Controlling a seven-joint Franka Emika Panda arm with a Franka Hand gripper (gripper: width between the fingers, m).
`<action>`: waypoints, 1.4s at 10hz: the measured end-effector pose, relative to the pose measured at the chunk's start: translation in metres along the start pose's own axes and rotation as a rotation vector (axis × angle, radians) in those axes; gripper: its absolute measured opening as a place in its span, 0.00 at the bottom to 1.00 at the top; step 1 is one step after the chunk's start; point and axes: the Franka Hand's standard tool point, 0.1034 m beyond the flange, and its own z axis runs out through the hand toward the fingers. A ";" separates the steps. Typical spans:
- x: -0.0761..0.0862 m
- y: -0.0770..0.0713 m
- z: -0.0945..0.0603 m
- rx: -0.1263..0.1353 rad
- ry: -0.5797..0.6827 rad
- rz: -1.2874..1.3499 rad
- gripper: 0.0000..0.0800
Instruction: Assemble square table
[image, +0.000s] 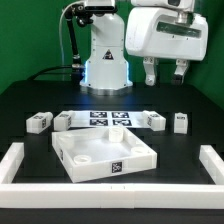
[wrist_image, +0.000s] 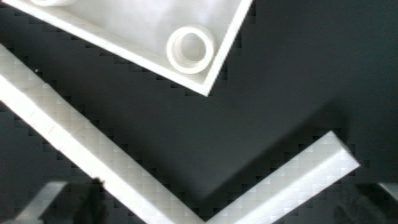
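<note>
The square table's white panel (image: 100, 155) lies flat on the black surface, rim up, with round corner sockets and a tag on its front wall. Two small white leg blocks (image: 38, 122) (image: 62, 120) stand behind it toward the exterior view's left, and two more (image: 155, 120) (image: 180, 122) toward the right. My gripper (image: 165, 74) hangs open and empty high above the white frame's front right corner, touching nothing. In the wrist view, one panel corner with its round socket (wrist_image: 191, 45) shows far below. Only dim finger (wrist_image: 54, 198) edges show, and the gripper (wrist_image: 210, 208) holds nothing.
The marker board (image: 105, 119) lies flat between the two pairs of leg blocks. Long white bars (image: 15, 165) (image: 210, 165) frame the work surface and meet in a corner (wrist_image: 214, 205) in the wrist view. The robot base (image: 105, 55) stands at the back.
</note>
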 end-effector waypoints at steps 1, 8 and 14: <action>0.000 0.000 0.000 0.000 0.000 0.000 0.81; 0.000 -0.001 0.002 0.004 -0.002 0.000 0.81; -0.059 -0.019 0.004 -0.017 0.017 -0.344 0.81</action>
